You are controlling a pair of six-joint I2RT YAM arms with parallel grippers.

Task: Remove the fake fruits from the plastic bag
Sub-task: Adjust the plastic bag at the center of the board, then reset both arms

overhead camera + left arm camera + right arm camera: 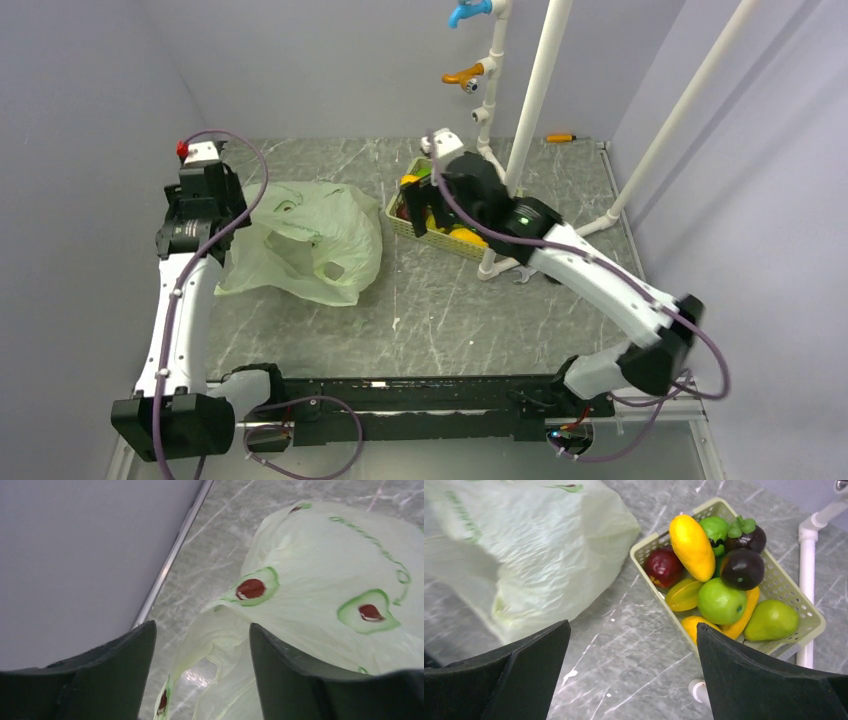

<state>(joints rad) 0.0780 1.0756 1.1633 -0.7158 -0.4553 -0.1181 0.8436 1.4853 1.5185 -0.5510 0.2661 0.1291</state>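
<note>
In the tray point(786, 582): heaped fake fruits point(692, 545); plastic bag point(549, 545) beside it.
Left gripper point(201, 630) parted astride a bag fold near the table rim point(170, 565); right gripper point(632, 626) spread wide.

A robot lab cell is suggested by plain grey walls point(90, 80), a white pipe frame point(535, 90) and a marble-patterned table point(450, 310).

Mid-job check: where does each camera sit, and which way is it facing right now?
Top external: above and behind the arm bases, looking down at the table; the left arm and right arm show.
Left wrist: looking past the open left gripper at the plastic bag.
Right wrist: looking down past the open right gripper at the fake fruits in the tray.
Shared: all three show the plastic bag.
</note>
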